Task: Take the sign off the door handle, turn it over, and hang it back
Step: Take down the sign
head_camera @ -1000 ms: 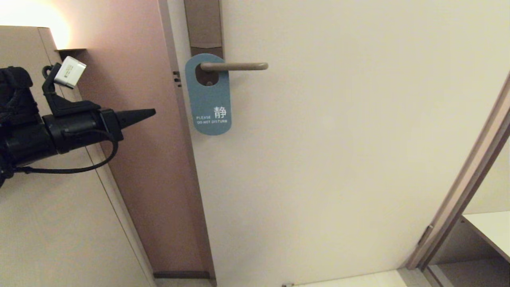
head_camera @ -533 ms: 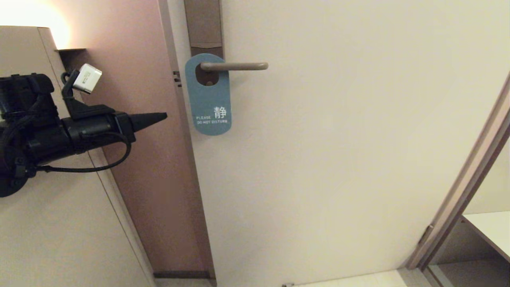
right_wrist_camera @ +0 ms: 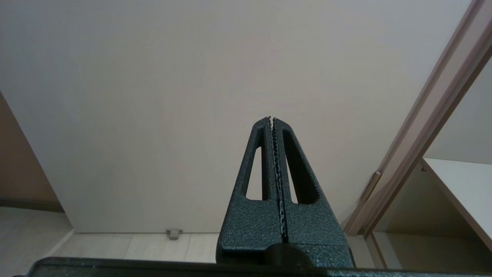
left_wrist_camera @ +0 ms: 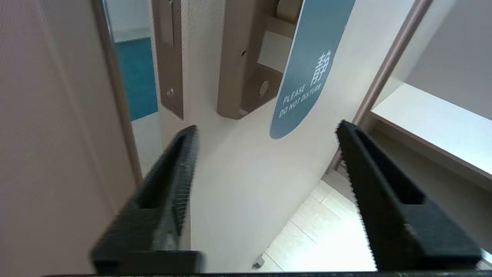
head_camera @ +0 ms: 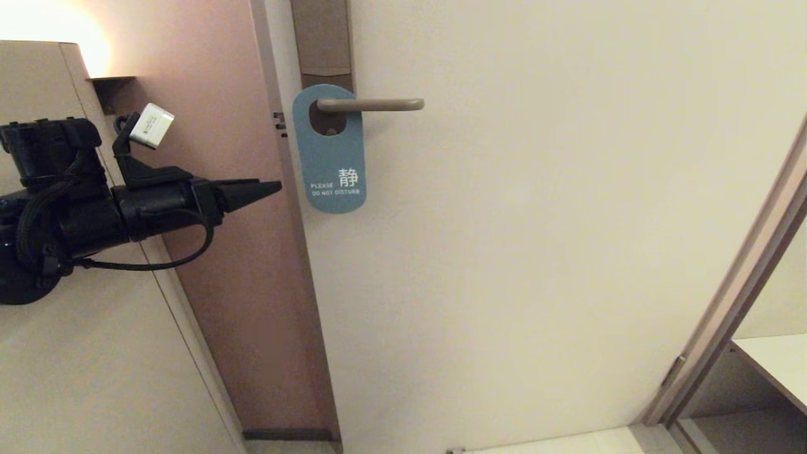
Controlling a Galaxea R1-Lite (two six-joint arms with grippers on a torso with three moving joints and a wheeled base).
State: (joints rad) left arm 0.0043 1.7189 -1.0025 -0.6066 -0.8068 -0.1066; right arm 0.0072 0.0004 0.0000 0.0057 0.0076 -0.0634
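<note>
The sign (head_camera: 331, 157) hangs on the door handle (head_camera: 372, 104), blue side with white text facing out. The handle sits on a tall brown backplate (head_camera: 323, 41). My left gripper (head_camera: 277, 186) is raised at the left, a little left of the sign's lower end and apart from it. In the left wrist view it (left_wrist_camera: 267, 129) is open and empty, with the sign (left_wrist_camera: 307, 77) ahead between the fingertips (left_wrist_camera: 190, 132). My right gripper (right_wrist_camera: 271, 118) is shut and empty, pointing at the plain door; it does not show in the head view.
The pale door (head_camera: 536, 252) fills the middle. The brown door edge and frame (head_camera: 252, 284) lie behind my left gripper. A beige cabinet (head_camera: 75, 347) stands at the left. A door frame and a white shelf (head_camera: 775, 359) are at the lower right.
My left arm has moved right and slightly down, bringing its gripper closer to the sign. The sign and the handle have not moved.
</note>
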